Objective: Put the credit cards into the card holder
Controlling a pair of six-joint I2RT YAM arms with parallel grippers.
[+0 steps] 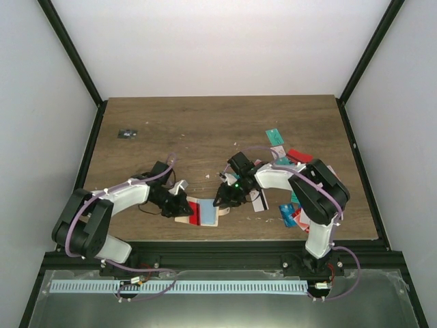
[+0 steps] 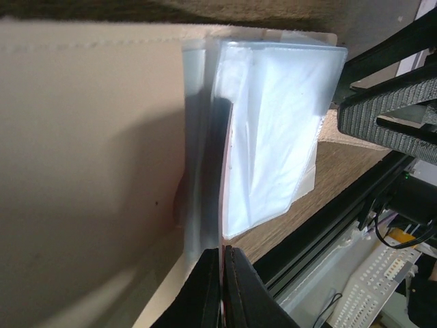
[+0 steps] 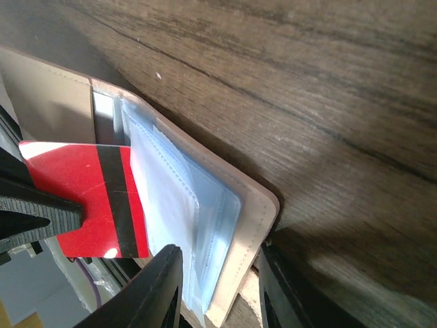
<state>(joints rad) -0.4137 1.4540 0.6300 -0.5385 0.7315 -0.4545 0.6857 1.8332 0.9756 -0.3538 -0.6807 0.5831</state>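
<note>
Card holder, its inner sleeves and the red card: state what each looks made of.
Cover of the card holder: matte beige leather or imitation, judging by the stitched rim. The inner sleeves: clear glossy plastic film, see-through and creased. The red card: probably stiff glossy plastic, with a black stripe and a spot of glare.

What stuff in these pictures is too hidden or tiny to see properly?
Tiny dark thing, top view: too small to tell what it is.
Credit cards, top view: the right arm covers part of the pile, so no count.
Red card, right wrist view: only the striped side shows; its other face is turned away.
Card holder, left wrist view: blurred, too close; cloudy sleeves hide what the pockets hold.
</note>
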